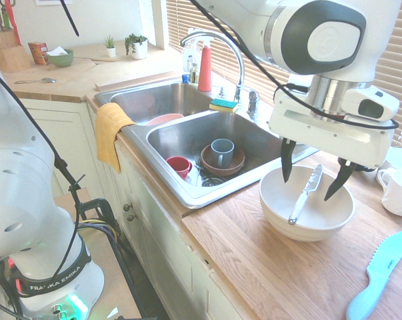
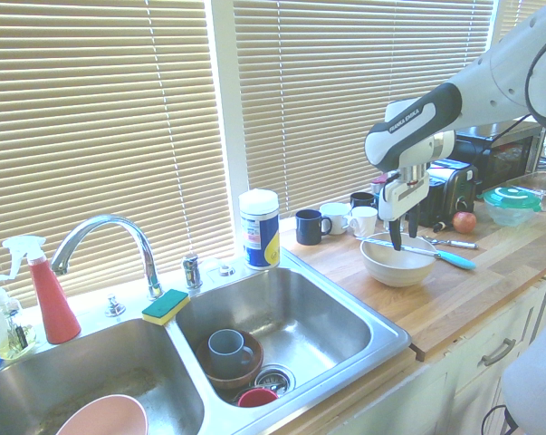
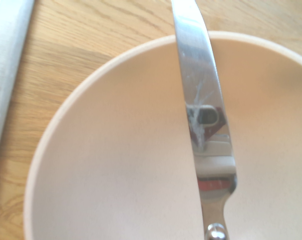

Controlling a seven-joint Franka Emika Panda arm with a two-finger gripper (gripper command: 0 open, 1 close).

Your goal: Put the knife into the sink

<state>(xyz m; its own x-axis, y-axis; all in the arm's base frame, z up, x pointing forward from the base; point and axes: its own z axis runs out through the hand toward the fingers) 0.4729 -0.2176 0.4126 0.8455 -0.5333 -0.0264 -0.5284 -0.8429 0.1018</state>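
My gripper hangs over the white bowl, fingers spread wide, gripping nothing. Directly below, the knife lies across the bowl, blade toward its 12 o'clock rim. Farther off at 9 o'clock, the sink holds cups.
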